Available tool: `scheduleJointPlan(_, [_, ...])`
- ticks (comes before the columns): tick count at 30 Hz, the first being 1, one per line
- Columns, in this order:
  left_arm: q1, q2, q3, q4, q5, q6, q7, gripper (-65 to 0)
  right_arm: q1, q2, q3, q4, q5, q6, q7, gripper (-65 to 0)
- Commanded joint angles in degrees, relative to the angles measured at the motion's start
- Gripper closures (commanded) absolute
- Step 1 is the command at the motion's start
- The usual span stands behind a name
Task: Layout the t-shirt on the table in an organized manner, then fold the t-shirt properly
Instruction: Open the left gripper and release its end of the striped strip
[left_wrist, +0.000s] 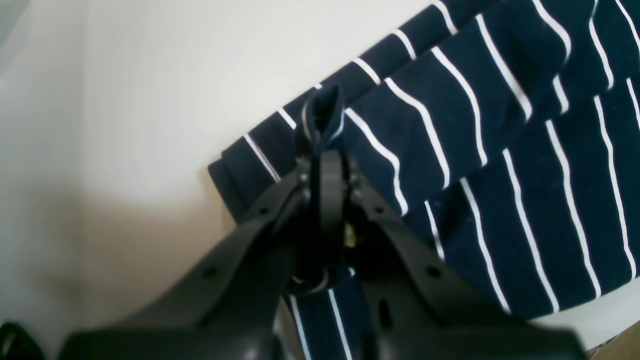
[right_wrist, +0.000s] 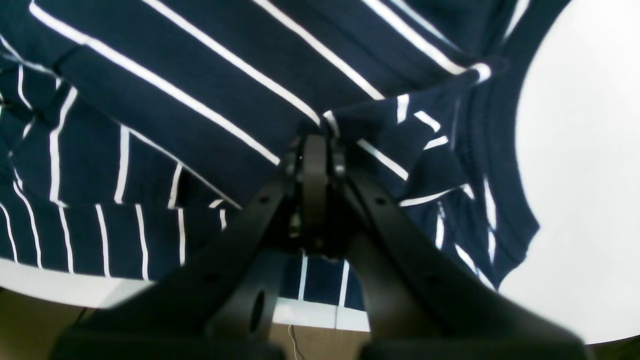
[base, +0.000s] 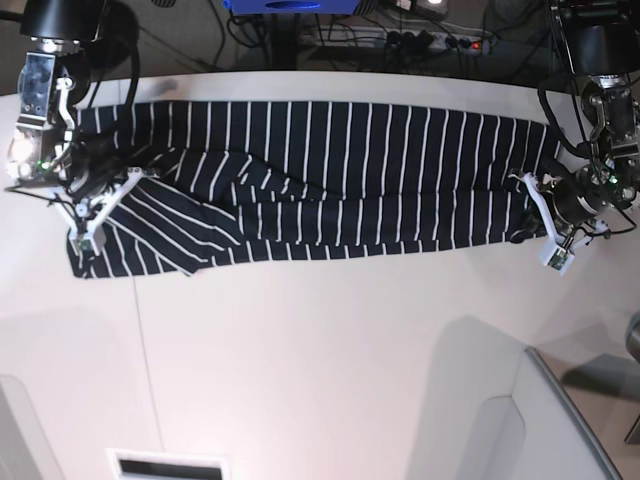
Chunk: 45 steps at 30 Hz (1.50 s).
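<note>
The t-shirt, dark navy with thin white stripes, lies stretched out sideways along the far part of the white table. At its right end in the base view, my left gripper is shut on the t-shirt's edge. The left wrist view shows a small fold of t-shirt standing up between the left gripper fingers. At the other end, the right gripper holds bunched fabric. In the right wrist view the right gripper has its fingers together, with t-shirt cloth puckered at the tips.
Cables and a power strip lie beyond the table's far edge. A grey panel sits at the near right and a white slot at the near edge. Bare table lies beside the left gripper, and the table rim curves past the right one.
</note>
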<state>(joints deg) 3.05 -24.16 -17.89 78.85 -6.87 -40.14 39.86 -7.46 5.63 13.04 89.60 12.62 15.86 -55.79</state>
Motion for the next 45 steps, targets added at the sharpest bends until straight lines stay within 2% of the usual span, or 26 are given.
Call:
scheduleJointPlan(1, [-0.54, -1.29, -0.18, 0.93, -0.29, 0.14, -0.78, 0.0, 0.65, 0.48, 0.37, 0.99, 0.26, 0.10, 0.36, -7.7])
scheduleJointPlan(4, [0.78, -1.29, -0.18, 1.37, -0.29, 0.14, -0.78, 0.0, 0.56, 0.48, 0.37, 1.08, 0.34, 0.10, -0.43, -23.3])
scheduleJointPlan(6, [1.57, -1.29, -0.18, 2.51, -0.20, 0.14, -0.78, 0.0, 0.56, 0.48, 0.37, 1.17, 0.43, 0.10, -1.05, -28.4])
scheduleJointPlan(13, [4.38, -2.34, -0.18, 3.74, -0.20, 0.14, -0.78, 0.0, 0.74, -1.36, 1.60, 2.05, 0.43, 0.10, -1.05, -28.5])
scheduleJointPlan(22, [5.26, -3.13, -0.18, 4.01, -0.20, 0.14, -0.78, 0.0, 0.74, -3.30, 2.92, 10.66, 0.17, 0.10, -1.31, -28.5])
scheduleJointPlan(25, [5.35, -3.13, -0.18, 4.10, 2.43, 0.14, -0.78, 0.0, 1.00, -3.30, 2.92, 10.49, 0.17, 0.10, -1.31, -28.5])
scheduleJointPlan(30, [5.35, -3.13, -0.18, 4.18, 4.46, 0.14, -0.78, -28.0, 1.09, -3.30, 2.74, 10.40, 0.17, 0.10, -1.31, -28.5])
scheduleJointPlan(31, [5.35, -3.13, -0.18, 4.18, 4.46, 0.14, -0.78, -32.6, 1.35, -3.30, 2.65, 10.40, 0.17, 0.10, -1.31, -28.5])
scheduleJointPlan(33, [5.35, -3.13, -0.18, 4.27, 4.46, 0.14, -0.78, -37.8, 1.79, -3.30, 2.65, 10.31, 0.17, 0.10, -1.31, -28.5])
scheduleJointPlan(36, [5.35, -2.78, -0.88, 5.85, 2.87, 0.14, -0.78, -40.6, 1.88, -3.39, 2.65, 10.31, 0.17, 0.10, -1.31, -28.5])
scheduleJointPlan(38, [5.35, -2.78, -2.11, 6.91, -2.40, 0.14, -0.78, -40.5, 1.88, -3.39, 2.65, 10.31, 0.17, 0.10, -1.31, -28.5])
scheduleJointPlan(42, [5.17, -2.69, -9.49, 6.91, -15.76, 0.14, -0.60, -40.5, 1.62, -3.47, 2.65, 10.31, 0.17, 0.10, -1.31, -28.5])
scheduleJointPlan(45, [5.43, -2.69, -9.85, 6.91, -17.08, 0.14, -0.52, -40.3, 1.44, -3.47, 2.65, 10.31, 0.17, 0.10, -1.05, -28.5])
